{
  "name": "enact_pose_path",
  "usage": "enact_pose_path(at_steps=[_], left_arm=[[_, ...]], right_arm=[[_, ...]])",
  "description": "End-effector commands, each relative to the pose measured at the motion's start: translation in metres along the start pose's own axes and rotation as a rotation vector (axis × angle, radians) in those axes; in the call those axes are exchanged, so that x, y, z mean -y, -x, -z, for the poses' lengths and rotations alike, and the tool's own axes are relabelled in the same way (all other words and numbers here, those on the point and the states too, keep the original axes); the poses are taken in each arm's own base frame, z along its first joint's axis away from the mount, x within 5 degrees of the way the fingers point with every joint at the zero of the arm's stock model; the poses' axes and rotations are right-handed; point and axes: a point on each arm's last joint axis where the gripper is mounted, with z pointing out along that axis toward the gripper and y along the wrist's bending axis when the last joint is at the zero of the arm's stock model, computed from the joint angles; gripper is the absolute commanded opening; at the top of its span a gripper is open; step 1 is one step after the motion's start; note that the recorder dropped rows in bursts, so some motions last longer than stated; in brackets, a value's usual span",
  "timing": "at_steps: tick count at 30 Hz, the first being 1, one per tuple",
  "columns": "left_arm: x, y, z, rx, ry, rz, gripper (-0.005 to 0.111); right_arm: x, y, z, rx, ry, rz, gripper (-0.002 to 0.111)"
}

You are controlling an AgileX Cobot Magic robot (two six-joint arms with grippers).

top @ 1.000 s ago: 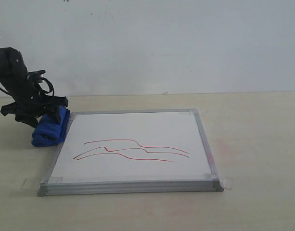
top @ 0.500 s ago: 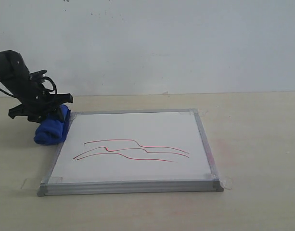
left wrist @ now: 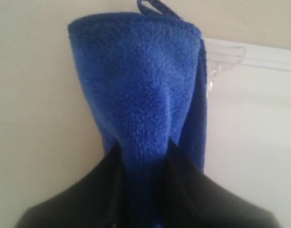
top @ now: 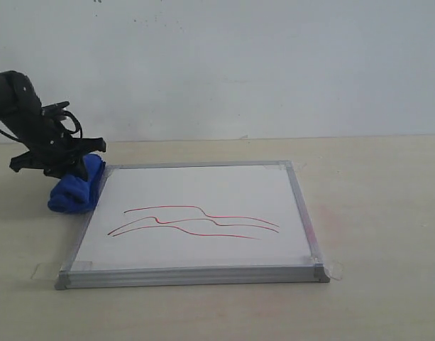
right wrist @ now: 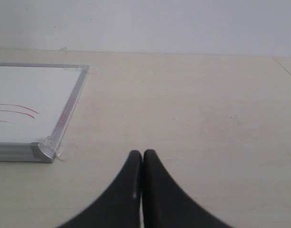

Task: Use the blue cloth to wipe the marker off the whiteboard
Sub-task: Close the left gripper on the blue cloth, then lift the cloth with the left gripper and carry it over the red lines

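Observation:
The whiteboard [top: 196,220] lies flat on the table with its silver frame and taped corners. The marker [top: 196,221] shows as thin wavy red strokes across its middle. Just off the board's far left corner sits the blue cloth [top: 75,188], a thick fuzzy roll. My left gripper [top: 76,165] is shut on its upper end; in the left wrist view the blue cloth [left wrist: 140,99] fills the space between the dark fingers [left wrist: 102,190]. My right gripper [right wrist: 143,154] is shut with nothing in it, above bare table beside the whiteboard's corner [right wrist: 43,152]. It does not show in the exterior view.
A pale wall stands behind the table's far edge [top: 274,137]. Clear tape tabs [top: 334,270] stick out from the board's near corners. Bare wooden tabletop [top: 380,213] stretches to the right of the board.
The left arm has shifted slightly, rising then settling, and the cloth has moved a little with it beside the board's left edge. The red lines are unchanged.

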Motion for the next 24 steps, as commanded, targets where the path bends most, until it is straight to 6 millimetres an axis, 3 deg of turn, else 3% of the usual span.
enact_pose_path(at_steps=[1, 6, 10, 17, 24], left_arm=[[0.01, 0.009, 0.052, 0.051, -0.01, -0.085, 0.004], [0.019, 0.009, 0.103, 0.08, -0.026, -0.102, 0.004], [0.026, 0.003, 0.128, 0.044, -0.07, -0.146, 0.004], [0.06, -0.009, 0.129, 0.017, -0.222, -0.236, 0.004], [0.122, -0.026, 0.113, 0.026, -0.243, -0.393, 0.004]], right_arm=[[0.0, 0.001, 0.0, 0.008, -0.005, -0.001, 0.0], [0.0, 0.001, 0.0, 0.008, -0.005, -0.001, 0.0], [0.0, 0.001, 0.0, 0.008, -0.005, -0.001, 0.0], [0.0, 0.001, 0.0, 0.008, -0.005, -0.001, 0.0], [0.0, 0.001, 0.0, 0.008, -0.005, -0.001, 0.0]])
